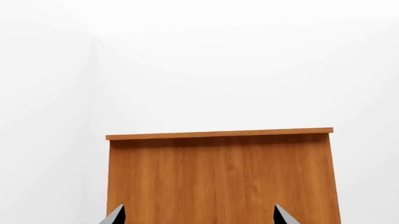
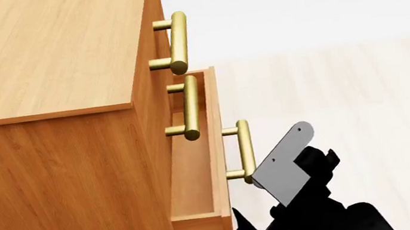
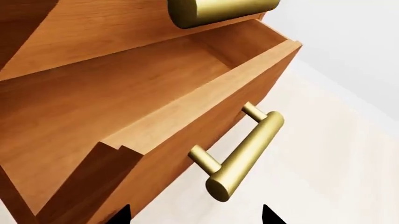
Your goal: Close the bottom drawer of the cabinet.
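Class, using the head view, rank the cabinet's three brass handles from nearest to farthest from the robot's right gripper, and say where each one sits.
1. The bottom drawer handle, on the pulled-out bottom drawer, just beside the right gripper.
2. The middle drawer handle, one level up on the cabinet front.
3. The top drawer handle, highest up, farthest away.

Head view looks down the cabinet (image 2: 52, 112) front; right wrist sits close above the bottom drawer (image 3: 187, 116); left wrist perhaps faces its side.

Bottom drawer (image 2: 197, 176) juts out — below cabinet (image 2: 56, 142) top.
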Motion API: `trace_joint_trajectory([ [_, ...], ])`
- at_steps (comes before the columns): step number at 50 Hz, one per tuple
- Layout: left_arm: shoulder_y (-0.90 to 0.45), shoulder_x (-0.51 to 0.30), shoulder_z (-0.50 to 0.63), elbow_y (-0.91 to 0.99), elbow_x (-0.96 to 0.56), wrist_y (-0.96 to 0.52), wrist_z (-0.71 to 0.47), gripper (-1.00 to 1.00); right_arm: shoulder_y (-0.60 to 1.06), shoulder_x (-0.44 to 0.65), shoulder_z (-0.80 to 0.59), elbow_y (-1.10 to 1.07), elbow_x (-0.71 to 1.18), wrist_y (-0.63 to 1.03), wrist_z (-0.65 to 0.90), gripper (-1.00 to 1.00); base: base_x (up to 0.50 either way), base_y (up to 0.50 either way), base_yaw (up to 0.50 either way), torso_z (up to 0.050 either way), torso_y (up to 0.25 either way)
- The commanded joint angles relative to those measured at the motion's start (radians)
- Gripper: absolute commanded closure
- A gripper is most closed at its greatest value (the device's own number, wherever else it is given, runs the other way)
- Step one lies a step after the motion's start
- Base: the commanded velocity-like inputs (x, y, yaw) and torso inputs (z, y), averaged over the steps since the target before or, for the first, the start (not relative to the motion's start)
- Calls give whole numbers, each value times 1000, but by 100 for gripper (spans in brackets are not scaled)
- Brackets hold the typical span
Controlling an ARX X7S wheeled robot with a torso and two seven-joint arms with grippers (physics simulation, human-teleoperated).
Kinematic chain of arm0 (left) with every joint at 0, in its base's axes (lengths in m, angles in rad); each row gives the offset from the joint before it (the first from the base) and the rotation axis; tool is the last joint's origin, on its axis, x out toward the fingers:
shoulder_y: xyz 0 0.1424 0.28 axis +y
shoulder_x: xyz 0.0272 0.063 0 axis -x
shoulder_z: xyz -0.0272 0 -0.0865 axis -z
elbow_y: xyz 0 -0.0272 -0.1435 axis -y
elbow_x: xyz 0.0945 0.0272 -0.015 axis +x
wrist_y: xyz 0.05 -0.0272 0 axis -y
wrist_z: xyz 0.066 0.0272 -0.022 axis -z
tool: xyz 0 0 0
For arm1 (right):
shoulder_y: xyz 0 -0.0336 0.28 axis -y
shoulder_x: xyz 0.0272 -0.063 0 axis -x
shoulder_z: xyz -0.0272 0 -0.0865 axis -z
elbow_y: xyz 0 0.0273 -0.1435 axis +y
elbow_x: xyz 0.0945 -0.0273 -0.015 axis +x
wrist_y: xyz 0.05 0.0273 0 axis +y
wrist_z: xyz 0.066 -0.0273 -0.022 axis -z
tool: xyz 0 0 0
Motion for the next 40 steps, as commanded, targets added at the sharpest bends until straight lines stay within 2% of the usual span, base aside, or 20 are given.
trace_joint_trajectory([
  [1,0,21,-27,-4,11,0,17,-100,32,-61,14,74,0,-56,-42,-100,0,0,0,0,0],
  [40,9,11,-20,-11,10,17,6,-100,90,-157,-38,212,-13,-148,-90,-100,0,0,0,0,0],
])
